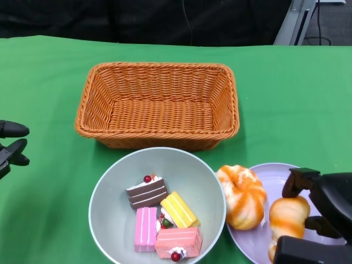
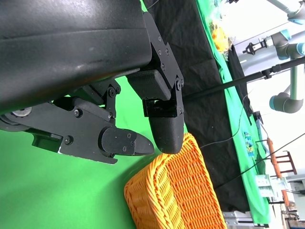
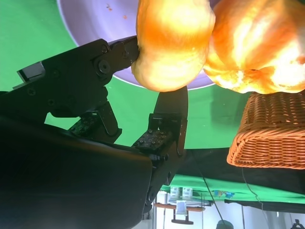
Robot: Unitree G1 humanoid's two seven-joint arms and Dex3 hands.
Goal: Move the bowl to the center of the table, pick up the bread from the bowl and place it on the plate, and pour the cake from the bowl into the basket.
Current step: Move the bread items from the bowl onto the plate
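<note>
A green desk (image 1: 44, 82) carries a wicker basket (image 1: 158, 104) near its middle, and a grey bowl (image 1: 110, 187) is set just in front of it, toward the near edge. Four cake slices are seen in the bowl: a brown one (image 1: 146, 192), a yellow one (image 1: 179, 209), a pink one (image 1: 146, 229) and a salmon one (image 1: 179, 242), lying close together. Beside the bowl, toward the right edge, a purple plate (image 1: 280, 176) is placed, its rim nearly touching the bowl. One bread (image 1: 242, 196) is resting on the plate's left part, overhanging its rim next to the bowl. A second bread (image 1: 287, 217) is held over the plate by the right hand (image 1: 322, 212), whose fingers (image 3: 116, 52) are closed against its sides; in the right wrist view one finger is pressed to the bread's side and another is seen under it. Whether this bread touches the plate cannot be told. The left hand (image 1: 11, 146) is kept by the left edge, well apart from the bowl, with its fingers (image 2: 167, 124) parted and nothing between them.
</note>
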